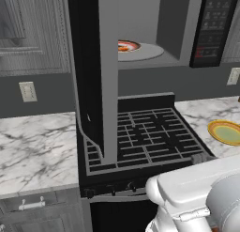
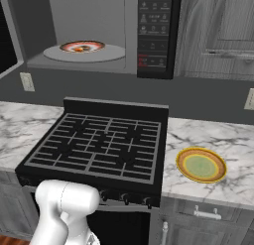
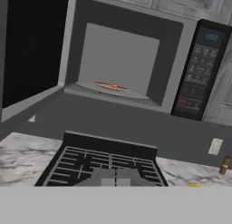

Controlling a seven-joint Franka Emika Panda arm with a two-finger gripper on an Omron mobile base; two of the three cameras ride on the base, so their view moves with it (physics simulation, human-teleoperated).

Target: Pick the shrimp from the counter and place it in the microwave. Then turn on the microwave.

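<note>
The microwave (image 2: 154, 35) hangs above the stove with its dark door (image 1: 91, 71) swung wide open to the left. On the round turntable (image 2: 106, 54) inside lies a small red-rimmed dish with the orange shrimp (image 1: 124, 48) (image 2: 80, 47) (image 3: 111, 86) on it. My gripper (image 3: 114, 177) is low and well back from the microwave, above the stove's front, pointing at the opening. Its two fingertips sit together, shut with nothing between them. The black keypad panel (image 3: 199, 69) is to the right of the cavity. The marble counter (image 1: 33, 146) flanks the stove.
A black grated stove top (image 2: 99, 145) lies below the microwave. A yellow-rimmed green plate (image 2: 201, 165) (image 1: 226, 132) rests on the right counter. The open door (image 3: 31, 46) juts out over the stove's left side. Wall outlets (image 1: 27, 91) (image 3: 215, 146) and grey cabinets (image 2: 218, 26) line the back.
</note>
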